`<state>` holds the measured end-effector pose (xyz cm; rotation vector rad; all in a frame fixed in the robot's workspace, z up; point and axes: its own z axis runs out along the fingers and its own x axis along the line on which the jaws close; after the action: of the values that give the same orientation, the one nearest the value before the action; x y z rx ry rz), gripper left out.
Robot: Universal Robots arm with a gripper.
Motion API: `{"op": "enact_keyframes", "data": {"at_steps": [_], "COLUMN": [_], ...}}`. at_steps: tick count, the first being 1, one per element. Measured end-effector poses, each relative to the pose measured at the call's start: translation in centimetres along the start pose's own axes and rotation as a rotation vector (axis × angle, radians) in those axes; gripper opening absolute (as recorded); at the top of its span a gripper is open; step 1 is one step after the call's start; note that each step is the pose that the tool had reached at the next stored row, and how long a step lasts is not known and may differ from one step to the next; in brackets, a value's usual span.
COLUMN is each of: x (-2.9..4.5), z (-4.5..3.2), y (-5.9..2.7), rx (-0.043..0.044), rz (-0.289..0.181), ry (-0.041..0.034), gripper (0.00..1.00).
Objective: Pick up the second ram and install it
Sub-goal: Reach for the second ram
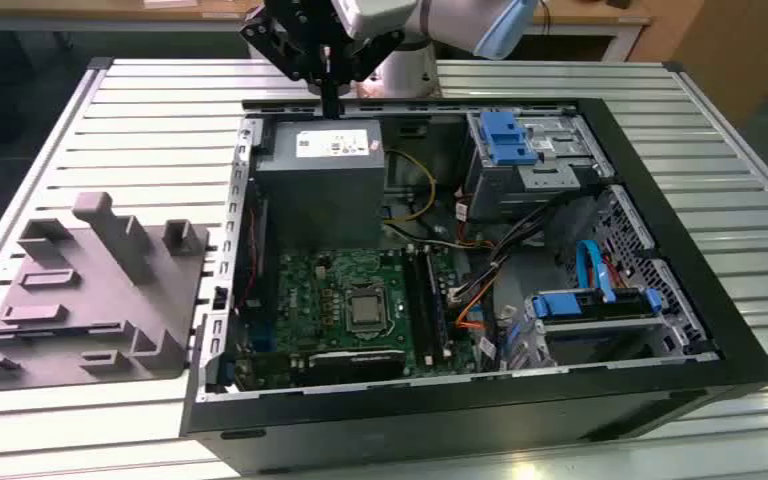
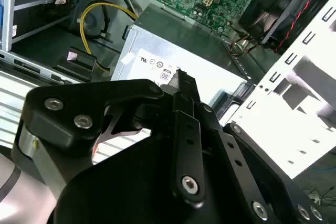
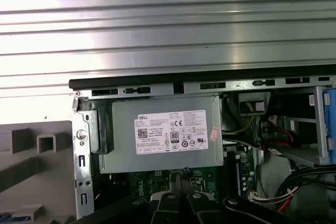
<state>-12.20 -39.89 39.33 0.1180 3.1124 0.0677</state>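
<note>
the arm enters at the exterior view's upper edge; its gripper points straight down, fingers drawn together.

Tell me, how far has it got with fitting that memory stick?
Not in hand, it seems: the gripper is shut on nothing, above the grey power supply. Not yet done: it is not seated in the black memory slots on the motherboard.
</note>
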Motion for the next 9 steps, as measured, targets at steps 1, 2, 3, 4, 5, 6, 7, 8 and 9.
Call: {"op": "enact_keyframes", "data": {"at_steps": [1, 2, 3, 4, 5, 6, 7, 8, 9], "x": [0.0, 0.0, 0.0, 0.0, 0.0, 0.0, 0.0, 0.0, 0.0], "z": [0.0, 0.0, 0.0, 0.0, 0.0, 0.0, 0.0, 0.0, 0.0], "y": [0.0, 0.0, 0.0, 0.0, 0.0, 0.0, 0.0, 0.0, 0.0], "rx": [0.0, 0.0, 0.0001, 0.0, 0.0, 0.0, 0.0, 0.0, 0.0], "rz": [0.0, 0.0, 0.0, 0.0, 0.0, 0.0, 0.0, 0.0, 0.0], "ry": [0.0, 0.0, 0.0, 0.0001, 0.0001, 0.0001, 0.0, 0.0001, 0.0], "gripper": [0.1, 0.1, 0.1, 0.1, 0.1, 0.1, 0.1, 0.1, 0.1]}}
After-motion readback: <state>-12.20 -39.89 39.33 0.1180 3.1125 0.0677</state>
